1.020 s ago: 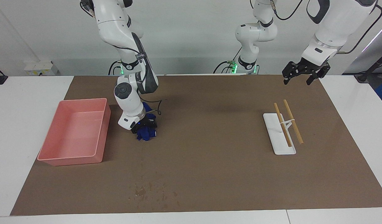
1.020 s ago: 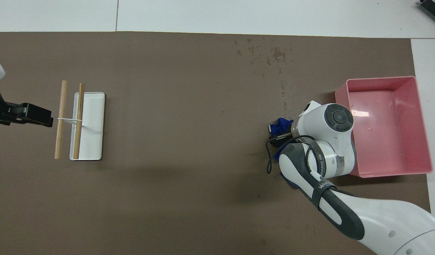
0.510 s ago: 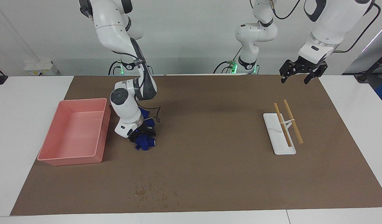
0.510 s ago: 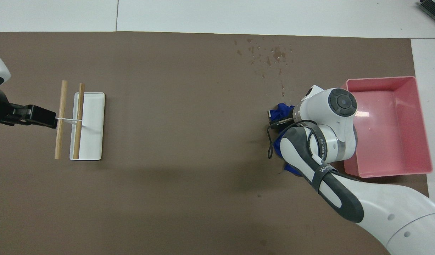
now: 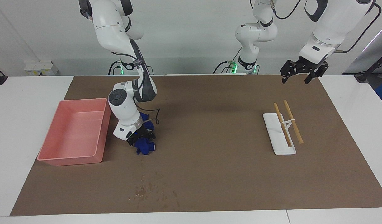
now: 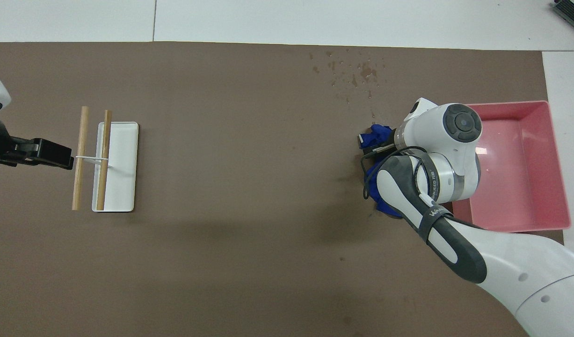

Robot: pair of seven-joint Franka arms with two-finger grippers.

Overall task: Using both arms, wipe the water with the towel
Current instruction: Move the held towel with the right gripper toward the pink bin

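The royal-blue towel is bunched in my right gripper, which is shut on it low over the brown mat, beside the pink bin. The towel's lower end touches the mat. In the overhead view the right wrist covers the gripper, and the towel shows at its edge. Water drops lie on the mat farther from the robots than the towel; they also show in the overhead view. My left gripper is open and empty, up in the air over the mat's edge at the left arm's end, and also shows in the overhead view.
A pink bin stands at the right arm's end of the mat. A white tray with two wooden sticks lies toward the left arm's end; it shows in the overhead view.
My right gripper has moved the towel along the mat away from the robots, toward the water drops. My left gripper has stayed in place.
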